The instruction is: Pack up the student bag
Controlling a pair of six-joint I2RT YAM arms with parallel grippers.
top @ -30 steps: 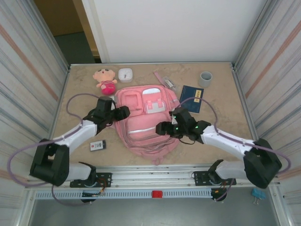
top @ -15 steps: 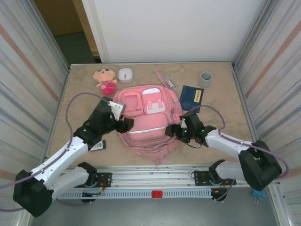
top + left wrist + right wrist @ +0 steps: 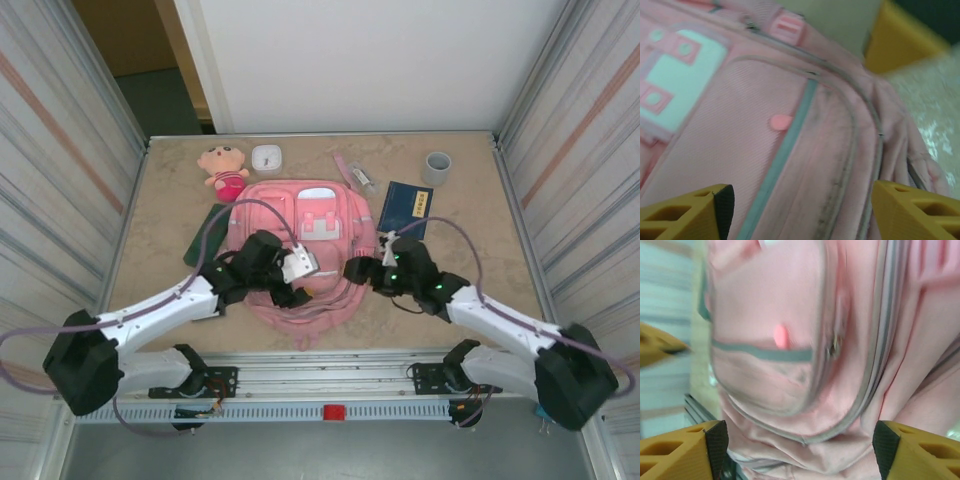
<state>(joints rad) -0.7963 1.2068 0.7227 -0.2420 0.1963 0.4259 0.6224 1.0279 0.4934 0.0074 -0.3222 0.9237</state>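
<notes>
Big pink fabric backpack lay flat, front up. L gripper over its lower front, fingers spread, empty. R gripper at bag's right side, also spread, empty.

student bag blocks centre; table right side open.

Table: you are working over a beige, marbled table top with a thin metal rim.
Back wall: a plain white panel stands straight ahead of you.
Side walls: your left wall and right wall are pale ribbed sheets with grey stripes and a faint reddish line.
Opening: past the far left corner you see an ochre surface above dark grey-green flooring.
Near edge: aluminium rails run across, with a small red tab on the slotted strip.
Light: even and soft; your shadows are faint.
</notes>
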